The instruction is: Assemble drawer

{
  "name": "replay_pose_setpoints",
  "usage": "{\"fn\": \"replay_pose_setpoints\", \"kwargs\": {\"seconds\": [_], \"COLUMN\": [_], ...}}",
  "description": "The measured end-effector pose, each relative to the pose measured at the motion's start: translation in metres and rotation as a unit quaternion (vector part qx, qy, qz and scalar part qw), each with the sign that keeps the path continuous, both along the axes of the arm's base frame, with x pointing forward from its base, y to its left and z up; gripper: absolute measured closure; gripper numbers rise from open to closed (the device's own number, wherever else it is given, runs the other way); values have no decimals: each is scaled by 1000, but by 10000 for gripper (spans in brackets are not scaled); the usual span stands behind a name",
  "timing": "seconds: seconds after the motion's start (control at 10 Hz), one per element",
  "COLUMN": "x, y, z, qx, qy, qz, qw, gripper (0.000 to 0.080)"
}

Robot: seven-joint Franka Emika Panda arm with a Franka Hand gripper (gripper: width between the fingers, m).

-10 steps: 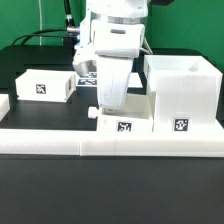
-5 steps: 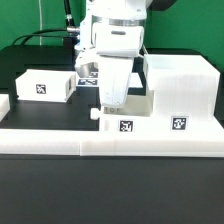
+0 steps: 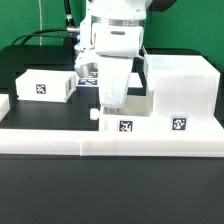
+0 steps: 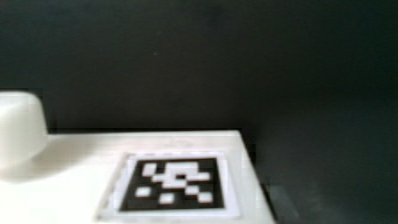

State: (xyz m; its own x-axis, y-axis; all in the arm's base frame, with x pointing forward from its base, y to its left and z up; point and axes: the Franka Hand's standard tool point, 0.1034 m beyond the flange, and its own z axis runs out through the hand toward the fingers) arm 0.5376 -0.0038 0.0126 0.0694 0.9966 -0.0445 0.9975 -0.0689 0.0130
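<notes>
The large hollow white drawer shell stands at the exterior view's right, with a tag on its front. A smaller white drawer box sits against its left side, with a small white knob at its left end. My gripper hangs straight down onto this box's left part. Its fingertips are hidden, so I cannot tell whether they are open or shut. The wrist view shows a white tagged surface close below, a rounded white piece beside it, and no fingers.
Another flat white tagged box lies at the exterior view's left. The long low white border rail runs along the front. A piece of the marker board shows behind the arm. Black cables hang at the back left.
The gripper has shifted very slightly downward over the last second. The smaller drawer box and the shell have shifted slightly.
</notes>
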Motion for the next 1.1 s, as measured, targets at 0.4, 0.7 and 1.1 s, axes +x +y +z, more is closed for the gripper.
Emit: {"fn": "replay_pose_setpoints", "kwargs": {"seconds": [0.4, 0.7, 1.1], "x": [4, 4, 7], "y": [3, 4, 4], "z": [-2, -3, -3], "qx": [0, -2, -16], "qy": [-2, -3, -9], "qz": [-5, 2, 30], "qw": [1000, 1000, 999], "gripper": [757, 757, 757]}}
